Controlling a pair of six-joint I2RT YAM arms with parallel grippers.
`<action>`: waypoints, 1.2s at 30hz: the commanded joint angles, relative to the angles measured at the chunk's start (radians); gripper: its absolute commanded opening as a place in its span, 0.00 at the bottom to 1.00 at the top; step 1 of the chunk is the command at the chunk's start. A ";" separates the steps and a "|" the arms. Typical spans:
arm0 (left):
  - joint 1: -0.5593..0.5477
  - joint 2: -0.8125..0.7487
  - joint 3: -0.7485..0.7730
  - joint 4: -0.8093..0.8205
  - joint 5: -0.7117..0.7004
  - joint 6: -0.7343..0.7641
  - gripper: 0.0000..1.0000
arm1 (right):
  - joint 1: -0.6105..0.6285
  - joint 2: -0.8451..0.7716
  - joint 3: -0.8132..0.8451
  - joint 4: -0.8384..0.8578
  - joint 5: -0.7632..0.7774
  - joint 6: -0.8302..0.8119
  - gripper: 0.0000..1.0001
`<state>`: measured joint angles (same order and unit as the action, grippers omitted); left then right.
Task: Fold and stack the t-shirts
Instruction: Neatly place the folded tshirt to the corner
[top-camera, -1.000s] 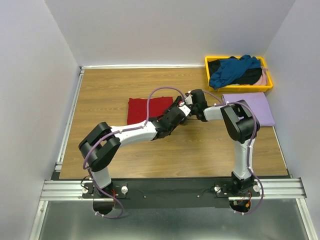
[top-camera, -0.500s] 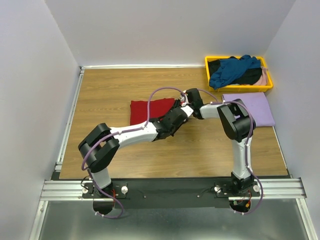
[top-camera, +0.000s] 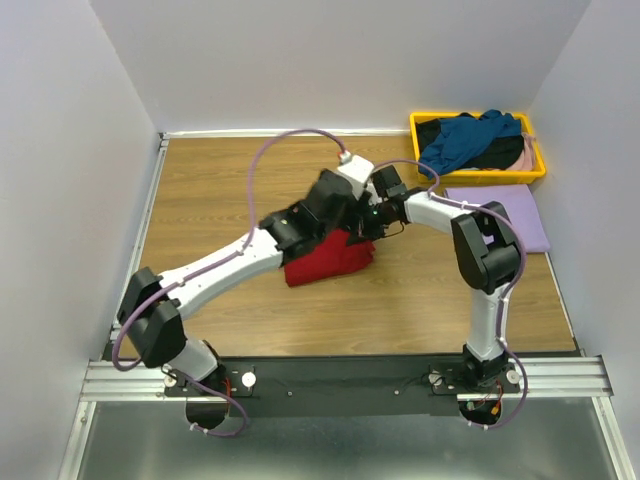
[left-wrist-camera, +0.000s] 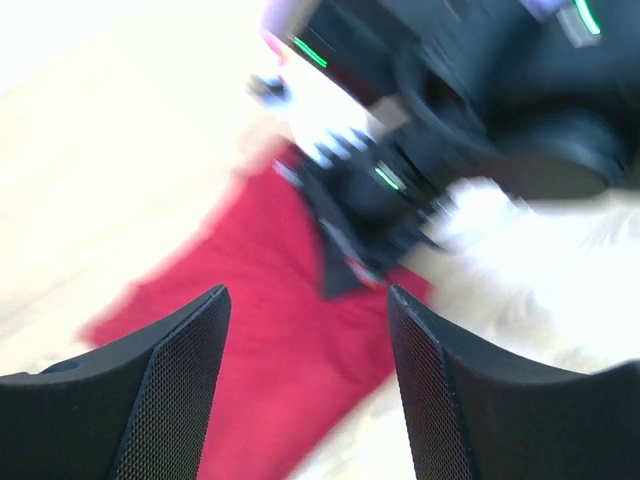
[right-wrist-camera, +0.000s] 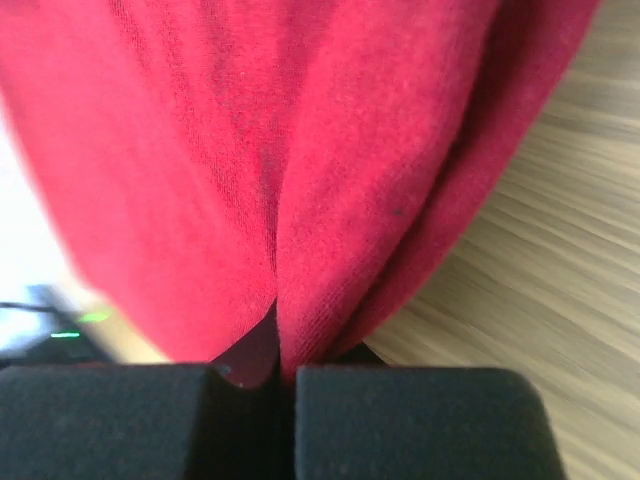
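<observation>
The dark red t-shirt lies partly bunched on the middle of the table. My right gripper is shut on its upper edge, and the right wrist view shows the cloth pinched between the fingers. My left gripper stands open high above the red cloth with nothing between its fingers, and it faces the right gripper's black body. The folded lavender t-shirt lies flat at the right. Teal, black and pink shirts lie heaped in the tray.
The yellow tray stands at the back right corner, just behind the lavender shirt. White walls close the table on the left, back and right. Both arms cross over the table's middle, and the left arm's purple cable loops toward the back.
The left gripper opened and let go of the red shirt, rising well above it. The right gripper shut on the shirt, which went from lying flat to lying partly bunched.
</observation>
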<state>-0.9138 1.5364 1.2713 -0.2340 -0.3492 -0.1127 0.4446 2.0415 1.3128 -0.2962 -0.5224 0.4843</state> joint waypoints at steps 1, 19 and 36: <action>0.116 -0.067 0.031 -0.034 -0.050 -0.025 0.72 | -0.001 -0.052 0.066 -0.370 0.349 -0.302 0.01; 0.458 -0.262 -0.289 0.111 -0.185 -0.107 0.88 | -0.105 -0.184 0.063 -0.456 1.357 -0.405 0.01; 0.368 -0.338 -0.357 0.162 -0.347 -0.050 0.94 | -0.214 -0.224 0.207 -0.439 1.423 -0.477 0.01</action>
<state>-0.5346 1.2285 0.9314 -0.1116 -0.6281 -0.1791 0.2455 1.8801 1.5013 -0.7403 0.8391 0.0212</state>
